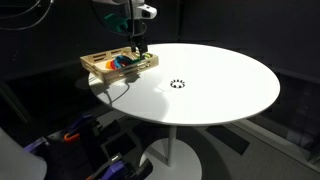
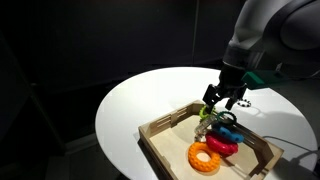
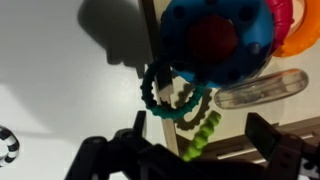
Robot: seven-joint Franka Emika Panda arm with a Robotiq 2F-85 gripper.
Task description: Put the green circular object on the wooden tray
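Note:
The green circular object is a lime-green beaded ring seen edge-on. It lies inside the wooden tray, close to the tray's wall. My gripper hangs just above it, open, with one finger on each side and neither touching it. In an exterior view the gripper is over the tray's far part, with the green piece right under it. In the other exterior view the gripper stands over the tray at the table's edge.
The tray also holds a blue and red piece, a teal ring, a clear tube, an orange ring and a red ring. A small black-and-white ring lies on the white round table.

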